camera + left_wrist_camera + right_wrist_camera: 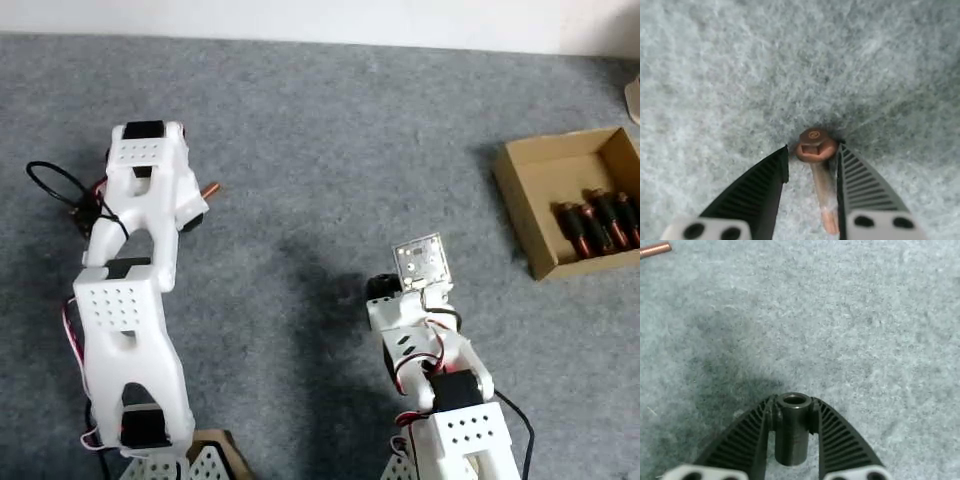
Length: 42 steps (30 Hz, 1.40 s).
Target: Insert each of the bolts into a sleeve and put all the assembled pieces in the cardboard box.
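A copper bolt (816, 150) sits between the black fingers of my left gripper (812, 151). Its hex head is at the fingertips against the grey carpet, and its shaft runs back along one finger (860, 185). In the high view the bolt's tip (211, 188) sticks out beside the left gripper (190, 208) at the far left. My right gripper (792, 404) is shut on a black sleeve (791, 432), whose open bore faces away over the carpet. From above, the right gripper (384, 290) is near the middle front. The bolt's threaded end (655, 249) also shows in the right wrist view.
A cardboard box (520, 200) stands at the right edge with several assembled bolt-and-sleeve pieces (595, 225) lying in it. Grey carpet covers the table between the two arms and the box. Cables (55, 185) loop beside the left arm.
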Motion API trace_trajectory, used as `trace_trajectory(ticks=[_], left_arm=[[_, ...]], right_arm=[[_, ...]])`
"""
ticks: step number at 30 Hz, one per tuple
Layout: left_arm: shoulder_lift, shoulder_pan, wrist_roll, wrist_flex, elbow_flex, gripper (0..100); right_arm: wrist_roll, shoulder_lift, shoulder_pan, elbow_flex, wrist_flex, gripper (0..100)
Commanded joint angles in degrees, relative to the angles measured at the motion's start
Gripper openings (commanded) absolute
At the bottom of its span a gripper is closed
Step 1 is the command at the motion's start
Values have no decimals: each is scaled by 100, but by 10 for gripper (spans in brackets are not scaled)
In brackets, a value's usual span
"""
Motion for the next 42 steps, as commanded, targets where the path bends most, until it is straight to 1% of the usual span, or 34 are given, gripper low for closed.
trace_trajectory(ticks=[1,10,15,19,22,29,34,35,38,42], left_arm=[[22,330,-35,-308,-48,166],[84,330,-44,-273,-40,164],[488,215,-44,-176,-470,155],[822,119,-79,431,-1095,63],[1147,145,-360,897,-1622,23],[2009,127,-404,1916,-3081,13],[2360,110,-413,2303,-3732,13],[2352,110,-457,2321,-3749,13],[2264,110,-1011,2338,-3741,13],[2062,110,-1582,2338,-3354,13]], right_arm=[[70,-101,-40,-66,-154,5],[70,-101,-40,-66,-154,5],[70,-101,-40,-66,-154,5],[70,-101,-40,-66,-154,5],[70,-101,-40,-66,-154,5],[70,-101,-40,-66,-154,5],[70,-101,-40,-66,-154,5],[70,-101,-40,-66,-154,5],[70,-101,-40,-66,-154,5],[70,-101,-40,-66,-154,5]])
